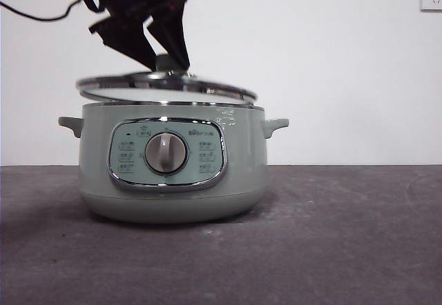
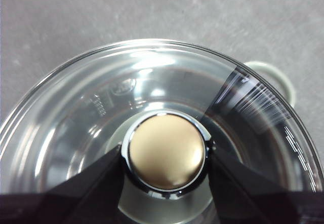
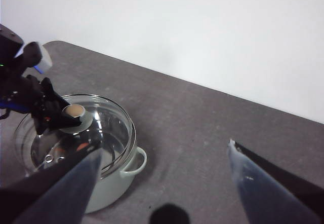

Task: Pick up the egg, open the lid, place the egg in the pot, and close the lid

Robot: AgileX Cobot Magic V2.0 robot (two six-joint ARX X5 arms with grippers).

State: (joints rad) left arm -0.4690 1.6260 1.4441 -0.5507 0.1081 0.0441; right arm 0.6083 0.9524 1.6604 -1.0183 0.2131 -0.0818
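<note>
Egg partly visible through the glass lid. Left gripper (image 1: 166, 62) clamps the knob of the lid (image 1: 166, 85), tilted just below it over the pot (image 1: 173, 174) (desk (image 1: 345, 236) beneath); right gripper (image 3: 162, 158) spread wide.

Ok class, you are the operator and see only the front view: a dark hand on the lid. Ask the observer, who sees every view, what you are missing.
Operator: Which hand is on the lid?
Observer: The left hand. Its wrist view shows its jaws pressed against both sides of the knob of the lid.
Operator: Where is the other one?
Observer: The right hand is open with nothing between its jaws, above the table and away from the pot.
Operator: Can you see the egg?
Observer: No view shows it clearly. The right wrist view shows a brown-orange thing through the glass, most likely the egg.
</note>
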